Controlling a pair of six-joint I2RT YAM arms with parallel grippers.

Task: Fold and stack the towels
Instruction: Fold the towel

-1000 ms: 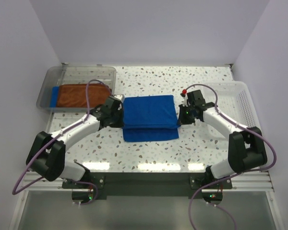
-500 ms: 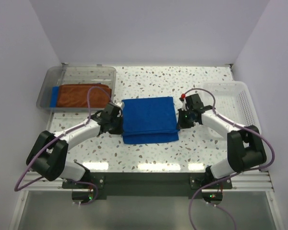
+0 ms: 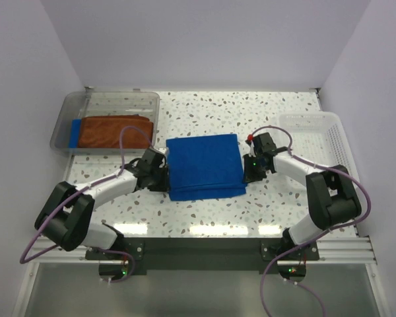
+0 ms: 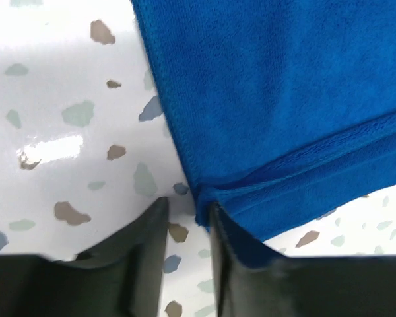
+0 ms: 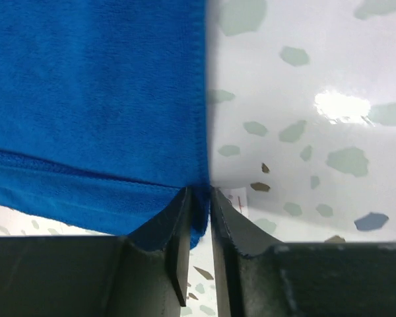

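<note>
A folded blue towel point(image 3: 204, 165) lies in the middle of the table, its lower layer showing along the near edge. My left gripper point(image 3: 162, 179) sits low at the towel's near left corner. In the left wrist view point(image 4: 185, 218) its jaws stand slightly apart with bare table between them, and the towel point(image 4: 284, 86) corner touches the right finger point(image 4: 219, 238). My right gripper point(image 3: 248, 170) is at the towel's right edge. In the right wrist view point(image 5: 199, 198) it is slightly open at the hem of the towel point(image 5: 92, 86).
A clear tray point(image 3: 112, 98) at the back left holds a folded brown towel point(image 3: 112, 131) on top of a blue one point(image 3: 74, 132). A white basket point(image 3: 320, 129) stands at the right, just behind my right arm.
Both grippers have slid toward the near edge along the towel's two sides. The towel's near edge has shifted slightly.
</note>
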